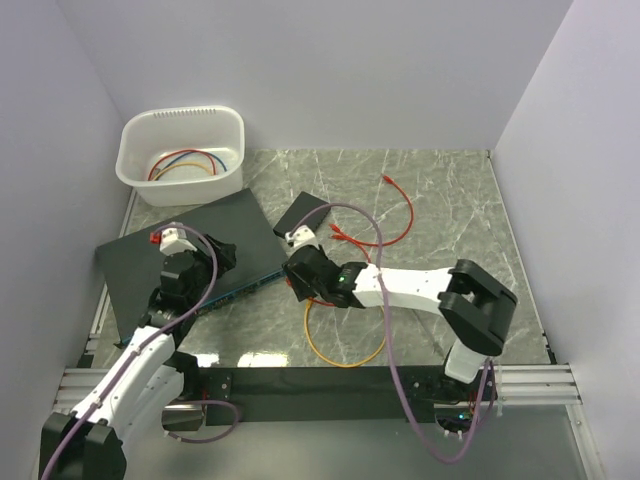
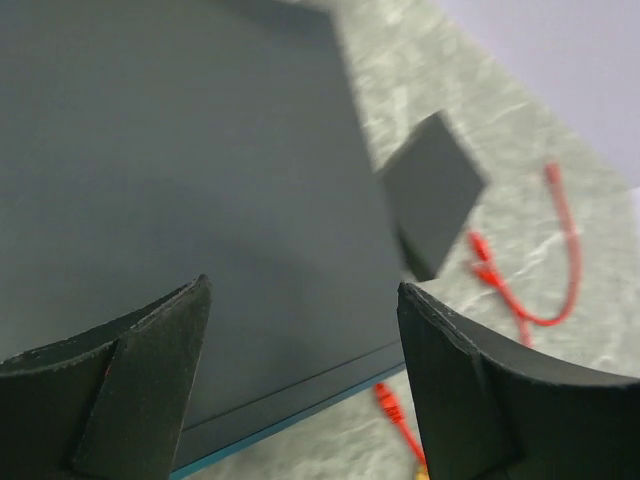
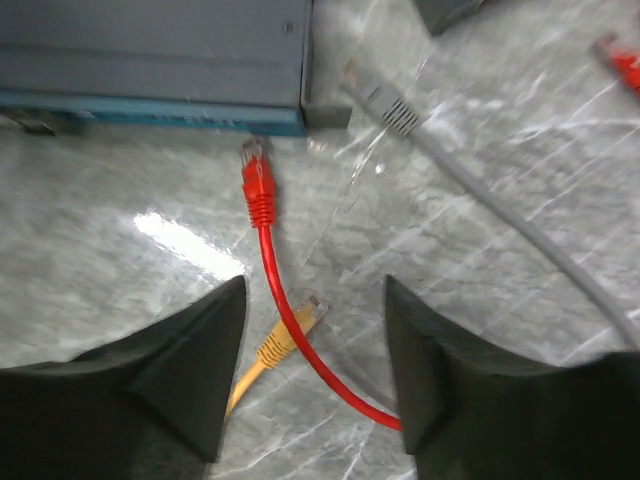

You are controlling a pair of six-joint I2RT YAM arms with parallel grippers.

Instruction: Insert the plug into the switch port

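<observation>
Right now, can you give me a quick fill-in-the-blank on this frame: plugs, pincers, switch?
1. The red plug lies loose on the table, held by ____ pincer.
2. Between the right pincer's fingers, the yellow plug is crossed by the ____ cable.
3. The left pincer hovers open above the black top of the ____.
4. The white tub sits in the table's far ____ corner.
Missing words: neither; red; switch; left.
</observation>
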